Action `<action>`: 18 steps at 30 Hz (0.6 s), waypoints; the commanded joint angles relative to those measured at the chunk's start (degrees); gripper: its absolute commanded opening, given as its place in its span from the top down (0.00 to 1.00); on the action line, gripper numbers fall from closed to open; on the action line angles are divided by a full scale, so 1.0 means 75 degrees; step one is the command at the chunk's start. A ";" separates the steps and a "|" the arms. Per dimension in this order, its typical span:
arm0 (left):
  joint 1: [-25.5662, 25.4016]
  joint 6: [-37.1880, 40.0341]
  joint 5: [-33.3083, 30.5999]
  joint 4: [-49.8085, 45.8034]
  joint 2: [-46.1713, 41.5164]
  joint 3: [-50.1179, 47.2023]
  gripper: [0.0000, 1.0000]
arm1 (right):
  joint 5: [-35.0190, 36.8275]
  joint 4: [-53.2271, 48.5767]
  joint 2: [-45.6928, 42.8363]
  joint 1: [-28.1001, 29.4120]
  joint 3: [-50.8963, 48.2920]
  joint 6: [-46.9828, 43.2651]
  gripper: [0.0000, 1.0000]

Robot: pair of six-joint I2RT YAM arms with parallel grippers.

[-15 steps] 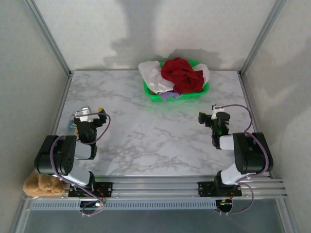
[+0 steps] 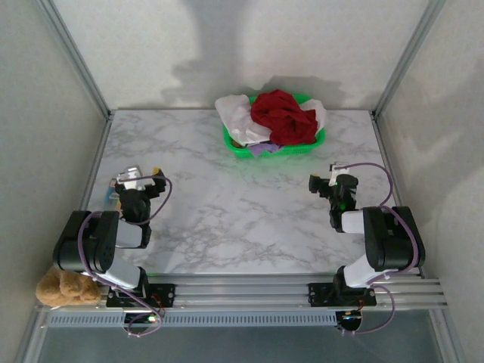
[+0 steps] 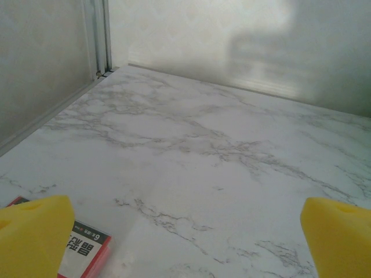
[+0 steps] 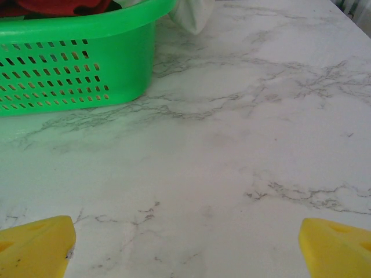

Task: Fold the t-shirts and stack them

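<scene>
Top external view has both t-shirts heaped in the green basket at the far edge of the marble table. The red t-shirt lies crumpled on top. The white t-shirt spills over the left rim. More white cloth shows at the right rim, and I cannot tell whether it is the same shirt. A scrap of purple cloth peeks out at the front, mostly buried.

The left gripper and right gripper sit near opposite table edges, well apart from the basket, jaws spread wide and empty.

Left wrist view shows a red-and-white card partly under the yellow fingertip, its print partly readable. Right wrist view cuts the basket off at the top and left. A tan teddy bear sits half hidden beside the left arm's base.
</scene>
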 commanded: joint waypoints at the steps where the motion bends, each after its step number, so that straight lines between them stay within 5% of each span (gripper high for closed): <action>1: 0.0079 -0.0006 0.0148 0.0014 0.0063 0.0134 0.00 | -0.0022 0.0045 0.0002 0.0018 0.0117 -0.0015 0.01; 11: 0.0069 0.0032 0.0186 -0.0226 -0.0048 0.0248 0.00 | 0.0026 -0.0386 -0.0185 0.0007 0.0275 0.0008 0.01; 15: -0.0299 -0.0177 -0.1177 -0.3210 -0.0886 0.1609 0.00 | 0.0145 -0.2389 -0.1454 0.0011 0.0852 0.0112 0.01; 18: -0.0451 -0.0652 -0.1246 -0.4948 -0.1334 0.2480 0.00 | 0.0409 -0.3126 -0.2310 0.0051 0.0777 0.0290 0.01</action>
